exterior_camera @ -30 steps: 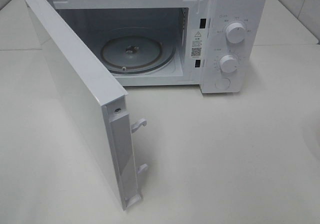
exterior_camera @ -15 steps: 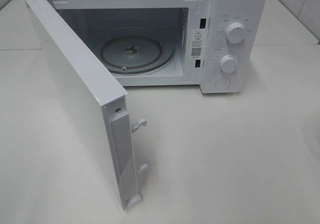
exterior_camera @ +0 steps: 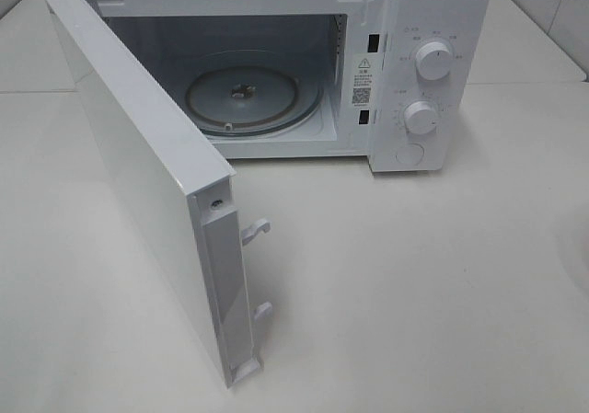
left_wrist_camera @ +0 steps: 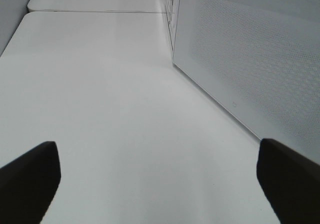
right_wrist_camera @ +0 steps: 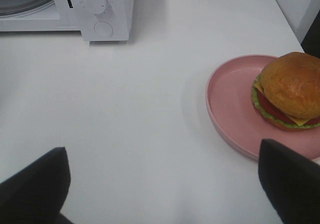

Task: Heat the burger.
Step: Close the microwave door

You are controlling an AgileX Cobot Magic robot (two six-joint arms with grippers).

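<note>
The burger (right_wrist_camera: 291,90) has a tan domed bun with lettuce, tomato and cheese. It sits on a pink plate (right_wrist_camera: 230,104), seen only in the right wrist view, off to the side of my open right gripper (right_wrist_camera: 165,184), with one finger (right_wrist_camera: 290,179) close to the plate's rim. The white microwave (exterior_camera: 433,73) stands at the back with its door (exterior_camera: 147,174) swung wide open and its glass turntable (exterior_camera: 244,97) bare. My open, empty left gripper (left_wrist_camera: 160,184) hovers over the table beside the door's outer face (left_wrist_camera: 250,64). Neither gripper shows in the high view.
The open door juts far out toward the front left of the white table (exterior_camera: 414,284). Two knobs (exterior_camera: 433,61) and a button are on the microwave's right panel. A table seam runs behind the door on the left.
</note>
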